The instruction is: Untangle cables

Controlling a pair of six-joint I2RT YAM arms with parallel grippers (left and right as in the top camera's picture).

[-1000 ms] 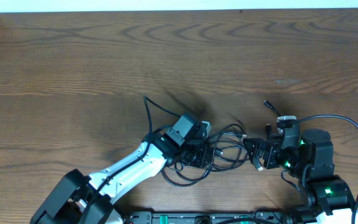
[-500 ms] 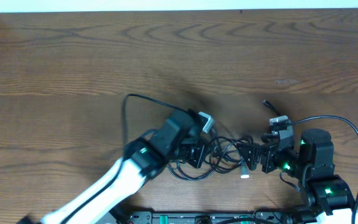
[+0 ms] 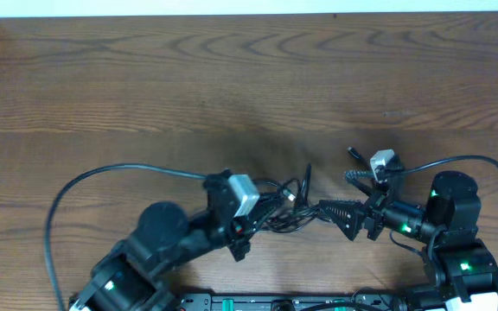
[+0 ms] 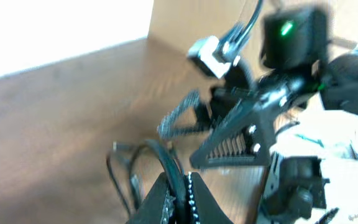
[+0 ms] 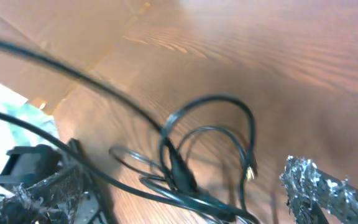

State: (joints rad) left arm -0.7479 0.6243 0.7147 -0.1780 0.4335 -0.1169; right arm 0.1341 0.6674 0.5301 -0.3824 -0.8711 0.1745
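The thin black cables (image 3: 288, 206) lie in a loose tangle of loops near the table's front, between my two grippers. My left gripper (image 3: 262, 216) is at the tangle's left side and is shut on one black cable; in the left wrist view the jaws (image 4: 180, 190) pinch the cable (image 4: 166, 163), which rises out of them. My right gripper (image 3: 340, 216) is open at the tangle's right side, fingers pointing left. In the right wrist view the loops (image 5: 185, 177) lie between its spread fingers (image 5: 179, 190), not gripped. It also shows open in the left wrist view (image 4: 229, 134).
A small plug end (image 3: 353, 155) lies just behind the right gripper. The left arm's thick cable (image 3: 102, 173) arcs over the table at the front left. The right arm's thick cable (image 3: 482, 164) loops at the right. A pale wall edge (image 3: 232, 9) runs along the back.
My left arm has risen well up with the cable. The tangle has drawn tighter and shifted left. My right gripper has turned toward the tangle and stays open.
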